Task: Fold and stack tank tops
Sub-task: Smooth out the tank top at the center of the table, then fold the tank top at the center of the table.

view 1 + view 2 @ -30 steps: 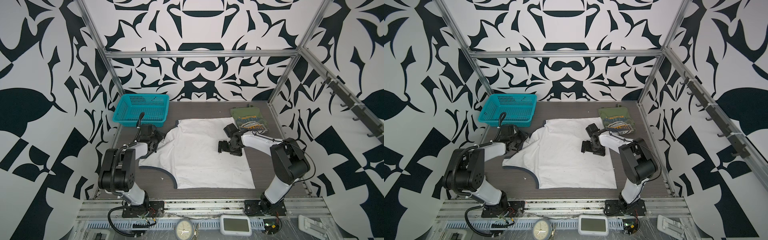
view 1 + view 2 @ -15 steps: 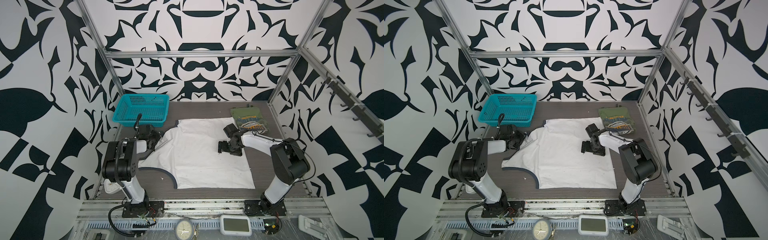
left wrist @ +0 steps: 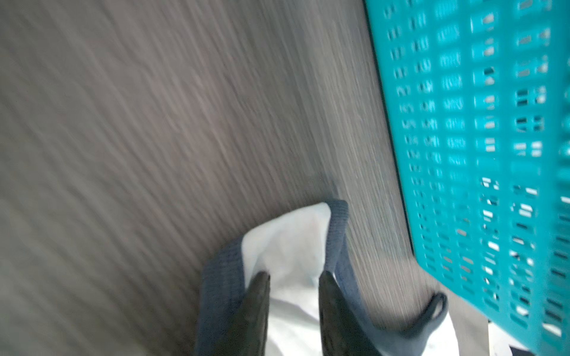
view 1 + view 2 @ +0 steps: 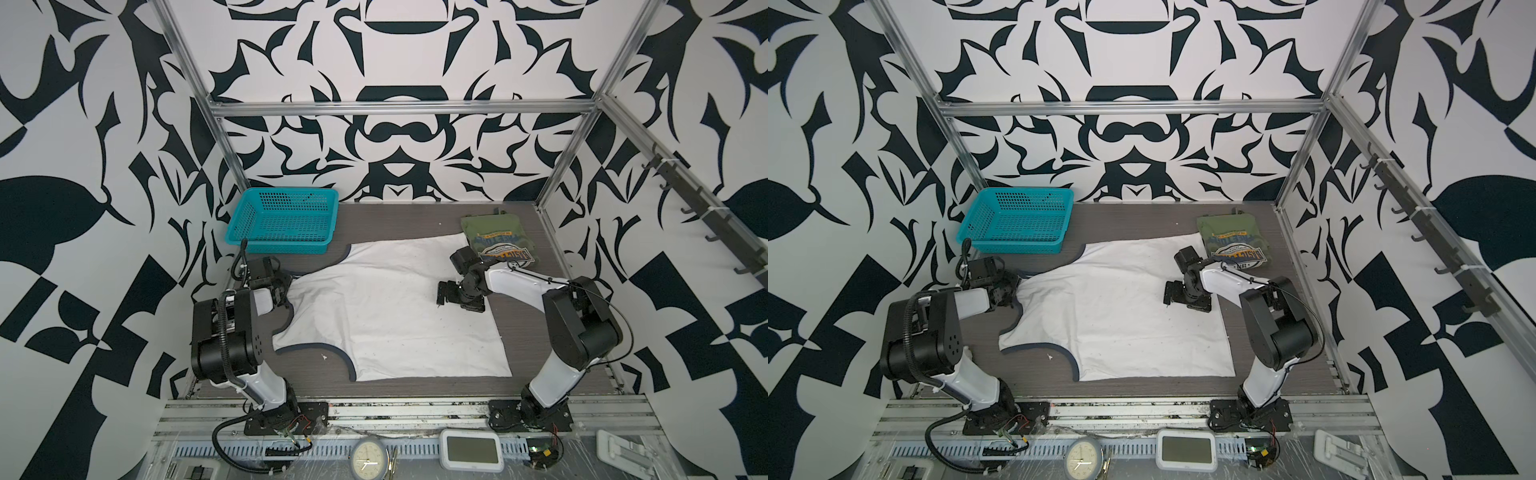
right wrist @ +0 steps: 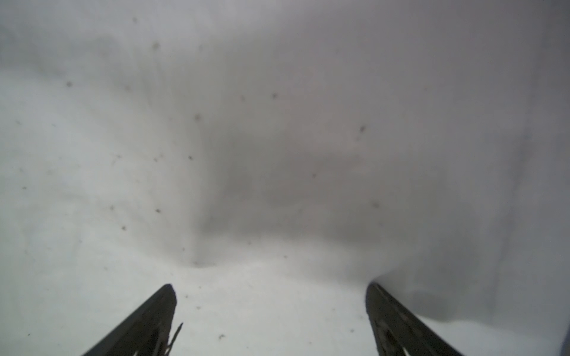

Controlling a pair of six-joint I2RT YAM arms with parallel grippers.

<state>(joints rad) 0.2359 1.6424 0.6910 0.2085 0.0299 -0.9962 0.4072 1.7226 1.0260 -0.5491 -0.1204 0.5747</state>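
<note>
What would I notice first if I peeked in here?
Probably the big white tank top spread flat across the middle of the table, with the left gripper partly open at its navy-trimmed strap. Then the teal basket at the back left corner, and a folded green tank top at the back right.

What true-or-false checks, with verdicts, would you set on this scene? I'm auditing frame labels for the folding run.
1. The left gripper is partly open at a strap of the white tank top. True.
2. The right gripper pinches the white tank top. False: its jaws stand open over the cloth.
3. The olive tank top lies folded at the far right of the table. True.
4. The teal basket holds the olive tank top. False: that top lies on the table, apart from the basket.
</note>
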